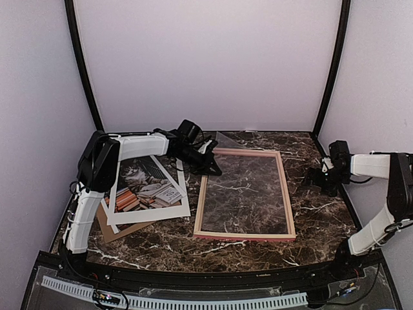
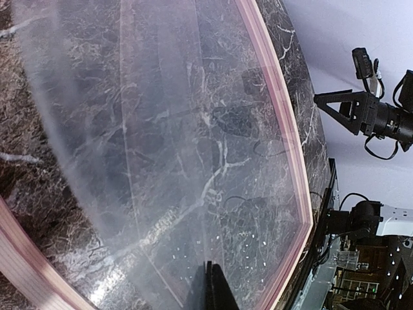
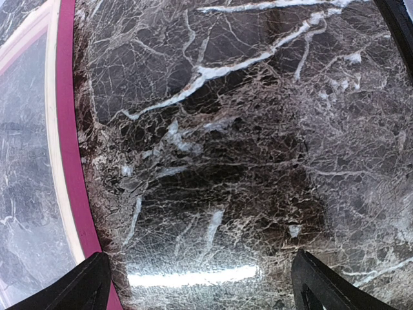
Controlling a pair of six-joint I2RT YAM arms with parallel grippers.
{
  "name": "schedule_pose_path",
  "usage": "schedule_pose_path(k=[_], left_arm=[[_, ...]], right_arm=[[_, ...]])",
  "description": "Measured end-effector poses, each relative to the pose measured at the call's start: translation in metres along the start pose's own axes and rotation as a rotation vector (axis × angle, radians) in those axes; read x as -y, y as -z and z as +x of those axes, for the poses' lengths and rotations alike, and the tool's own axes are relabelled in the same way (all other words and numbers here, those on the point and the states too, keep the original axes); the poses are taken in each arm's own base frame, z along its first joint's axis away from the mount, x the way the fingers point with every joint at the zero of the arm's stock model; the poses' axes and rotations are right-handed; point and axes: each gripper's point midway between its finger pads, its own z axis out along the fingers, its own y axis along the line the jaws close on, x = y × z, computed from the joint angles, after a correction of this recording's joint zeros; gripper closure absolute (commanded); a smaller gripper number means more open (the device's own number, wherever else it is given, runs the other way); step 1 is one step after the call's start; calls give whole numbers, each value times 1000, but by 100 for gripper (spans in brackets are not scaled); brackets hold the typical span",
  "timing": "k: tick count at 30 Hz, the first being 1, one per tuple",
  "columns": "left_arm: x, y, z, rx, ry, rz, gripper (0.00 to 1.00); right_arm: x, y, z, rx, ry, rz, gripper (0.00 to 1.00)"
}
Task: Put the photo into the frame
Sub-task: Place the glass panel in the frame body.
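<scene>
The photo (image 1: 143,187), a cat with stacked books, lies flat on the table's left side with a white mat (image 1: 179,208) around it. To its right the frame (image 1: 201,205) lies flat, pink and pale wood, with marble showing through its opening. My left gripper (image 1: 211,169) hangs over the frame's far left corner, shut on a clear sheet (image 2: 161,129) that slants above the frame (image 2: 284,129). Its fingers (image 2: 216,290) are pressed together on the sheet's edge. My right gripper (image 1: 315,179) is open over bare marble, right of the frame (image 3: 64,129); nothing sits between its fingertips (image 3: 87,284).
A brown backing board (image 1: 122,230) pokes out from under the mat at the near left. The table (image 1: 322,219) is dark veined marble, walled by pale panels. The sheet's far corner (image 1: 227,141) sticks up behind the frame.
</scene>
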Motion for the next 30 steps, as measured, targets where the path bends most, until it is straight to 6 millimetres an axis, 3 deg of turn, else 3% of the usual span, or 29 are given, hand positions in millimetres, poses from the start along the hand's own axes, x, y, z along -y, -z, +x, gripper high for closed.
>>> schedule_pose_path(k=[30], left_arm=[[-5, -2, 3, -3, 37, -11, 100]], right_arm=[[0, 0, 0, 1, 1, -1, 1]])
